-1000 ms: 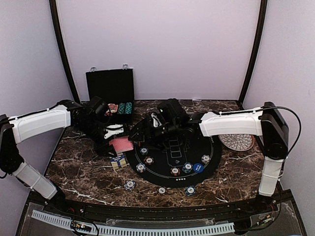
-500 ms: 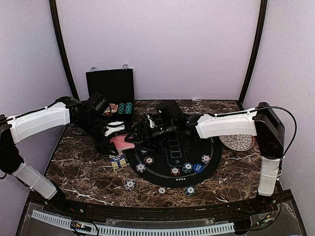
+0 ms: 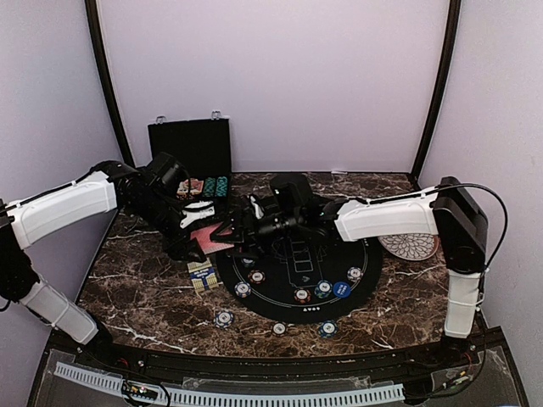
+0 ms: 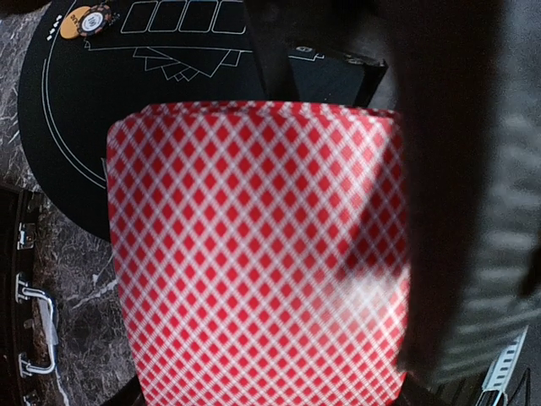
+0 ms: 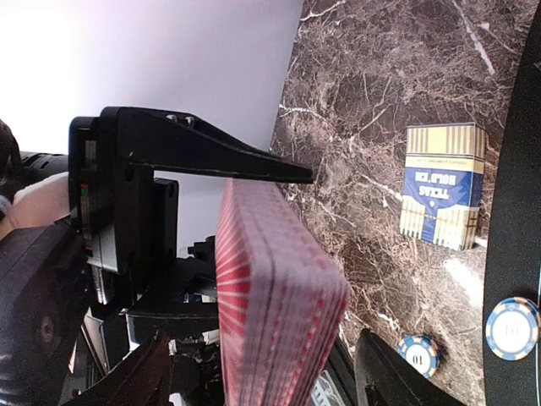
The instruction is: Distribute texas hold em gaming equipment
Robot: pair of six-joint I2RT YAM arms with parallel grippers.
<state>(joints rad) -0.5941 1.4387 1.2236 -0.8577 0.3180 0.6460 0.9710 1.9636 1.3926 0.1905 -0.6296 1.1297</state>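
Several chips (image 3: 302, 295) on black mat (image 3: 277, 298), marble table (image 3: 144, 288), seemingly lilac walls (image 3: 271, 85).

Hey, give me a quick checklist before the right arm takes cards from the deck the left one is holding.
1. Left gripper clamped on the deck: ok.
2. Right gripper straddles the deck's edge: ok.
3. Right fingers pressing on the cards: not ok, gaps show.
4. Deck stacked neatly, nothing slipping out: ok.
5. How many cards the right gripper would take: cannot tell.
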